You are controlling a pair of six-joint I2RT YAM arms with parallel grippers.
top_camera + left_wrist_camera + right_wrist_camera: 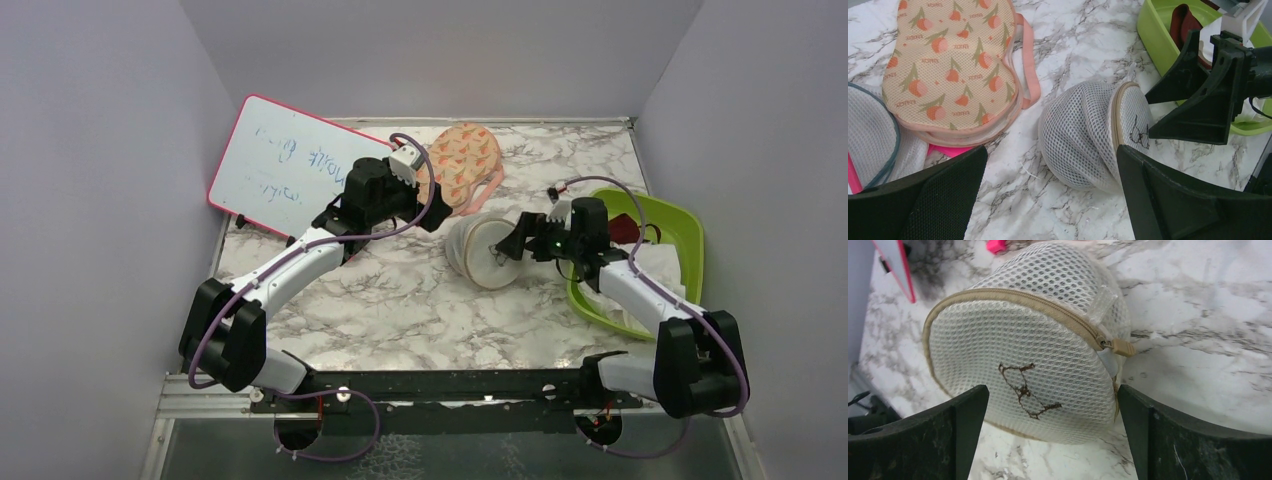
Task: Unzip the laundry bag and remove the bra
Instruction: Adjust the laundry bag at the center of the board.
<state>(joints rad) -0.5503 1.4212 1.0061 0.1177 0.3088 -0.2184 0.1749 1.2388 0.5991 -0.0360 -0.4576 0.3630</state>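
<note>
Found laundry bag (478, 252) tipped on its side on marble tabletop (400, 310), zip shut, zip pull (1123, 347) at the lid's rim. Noted right jaws spread wide, straddling the lid face-on; contact with the mesh not determinable. Noted left jaws likewise spread, held off the bag's domed side, apart from it. Logged peach case (465, 160) just behind the bag, green tub (690, 235) off its lid side.

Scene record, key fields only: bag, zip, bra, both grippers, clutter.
bag: on its side, lid facing right gripper
zip: shut along the visible rim up to the pull
bra: not visible
left gripper: open, aimed at bag
right gripper: open, holding nothing
clutter: peach case behind bag; green tub
</note>
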